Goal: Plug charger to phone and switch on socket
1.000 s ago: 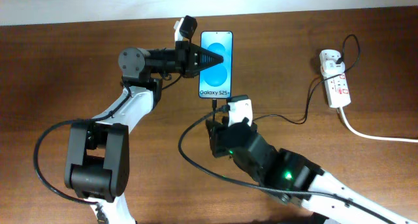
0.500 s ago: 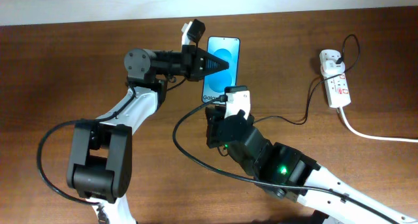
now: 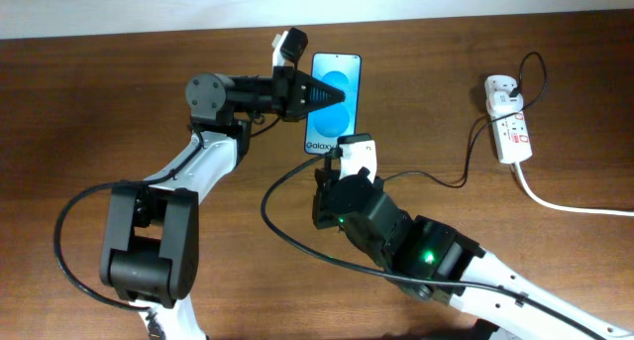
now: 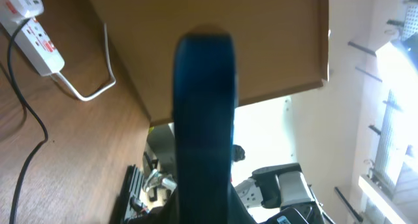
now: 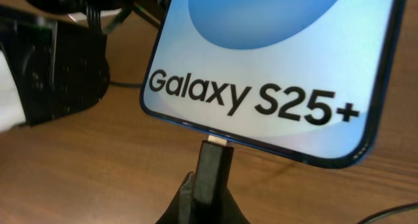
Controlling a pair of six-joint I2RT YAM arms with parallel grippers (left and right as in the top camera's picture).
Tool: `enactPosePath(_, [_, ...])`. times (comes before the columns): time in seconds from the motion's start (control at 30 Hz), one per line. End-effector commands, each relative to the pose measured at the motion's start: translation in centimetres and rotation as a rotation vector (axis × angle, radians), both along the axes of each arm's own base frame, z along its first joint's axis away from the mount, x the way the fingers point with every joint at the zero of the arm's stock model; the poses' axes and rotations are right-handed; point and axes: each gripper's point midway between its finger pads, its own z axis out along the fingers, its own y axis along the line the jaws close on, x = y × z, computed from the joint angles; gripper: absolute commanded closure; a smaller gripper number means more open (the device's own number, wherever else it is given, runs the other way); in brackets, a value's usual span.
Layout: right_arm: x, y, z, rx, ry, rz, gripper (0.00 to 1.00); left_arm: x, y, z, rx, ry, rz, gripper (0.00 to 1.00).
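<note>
Surface: a brown wooden tabletop, with a pale strip beyond its far edge in the overhead view.
Right end effector: the right end effector is pressed together on the black plug of the charger, pinching it from both sides so that it points at the handset.
Plug tip: the small metal tip meets the middle of the bottom edge of the phone, just under the "Galaxy S25+" lettering. A sliver of metal shows, and how deep it sits cannot be told.
Left end effector: the left end effector comes in from the left and lies across the upper half of the screen. It is clamped on the phone, which in the left wrist view rises from between the fingers as a blurred dark blue band seen edge-on.
Phone position: near the far edge, centre of the tabletop, screen up and lit blue, long side running away from the robot. The left arm is at its side and the right arm at its near end. It is held raised above the tabletop.
Charger cable: thin and black, it trails right from the right arm across the wood and climbs to the socket.
Socket: the socket is a white strip with red markings, lying well apart from the phone at the right. Its switch positions are too small to read.
White cable: a thicker white cable leaves the socket's near end toward the right edge.
</note>
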Motion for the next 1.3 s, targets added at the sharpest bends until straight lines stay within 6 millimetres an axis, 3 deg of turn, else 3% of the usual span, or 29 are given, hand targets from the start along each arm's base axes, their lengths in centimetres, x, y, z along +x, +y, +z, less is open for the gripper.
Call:
enactPosePath(0.0, [2.4,-0.2,4.3,0.094,-0.100,-0.022,0.96,-1.3,-0.2,0.0,0.027,-0.052,-0.065,1.00])
enactPosePath(0.1, [3.2,-0.4,4.8,0.124,-0.104,-0.007,0.93,-1.8,-0.4,-0.4,0.040,-0.048,-0.090,1.00])
enactPosePath(0.13, [2.9,-0.2,4.6,0.123,-0.090,0.011,0.84,-1.9,-0.5,-0.5,0.042,-0.048,-0.096,1.00])
enactPosePath(0.23, [0.5,-0.4,3.7,0.090,0.009,0.089,0.29,-0.7,-0.8,0.4,-0.008,-0.033,-0.019,1.00])
enactPosePath(0.33, [-3.1,-2.6,5.7,0.064,0.090,0.138,0.01,1.5,-1.0,2.0,-0.094,0.007,0.110,1.00])
enactPosePath(0.4, [-5.4,-5.3,8.0,0.044,0.103,0.126,0.01,2.3,-1.6,3.0,-0.146,0.027,0.168,1.00])
enactPosePath(0.43, [-6.9,-7.6,9.9,0.034,0.088,0.101,0.01,2.2,-2.4,3.7,-0.176,0.031,0.186,1.00])
enactPosePath(0.5, [-9.5,-12.2,12.9,0.031,0.027,0.032,0.01,1.3,-5.4,4.7,-0.215,-0.003,0.191,1.00])
enactPosePath(0.53, [-11.2,-15.2,14.4,0.042,-0.022,-0.010,0.01,1.0,-7.7,4.0,-0.181,0.012,0.191,1.00])
enactPosePath(0.6, [-13.2,-18.4,15.6,0.071,-0.081,-0.050,0.01,1.5,-11.3,0.9,-0.034,0.022,0.225,1.00])
enactPosePath(0.67, [-14.9,-20.4,16.1,0.108,-0.125,-0.063,0.02,2.2,-12.8,-3.2,0.164,0.020,0.283,1.00])
enactPosePath(0.73, [-16.1,-21.6,16.5,0.142,-0.156,-0.063,0.01,2.3,-11.6,-8.4,0.409,-0.042,0.308,1.00])
enactPosePath(0.8, [-16.1,-21.9,16.4,0.140,-0.161,-0.074,0.01,2.1,-8.9,-12.1,0.565,-0.102,0.286,1.00])
enactPosePath(0.9, [-15.3,-21.7,15.8,0.110,-0.152,-0.100,0.01,2.7,-3.5,-16.5,0.785,-0.122,0.307,1.00])
enactPosePath(0.97, [-14.3,-20.7,15.4,0.095,-0.138,-0.099,0.02,3.3,-1.4,-17.7,0.800,-0.119,0.318,1.00])
enactPosePath(1.1, [-11.9,-18.7,14.1,0.019,-0.083,-0.113,0.02,3.1,-0.6,-21.6,0.826,-0.104,0.301,1.00])
enactPosePath(1.27, [-9.3,-16.0,11.8,-0.087,0.011,-0.109,0.01,2.6,-1.1,-26.4,0.833,-0.027,0.242,1.00])
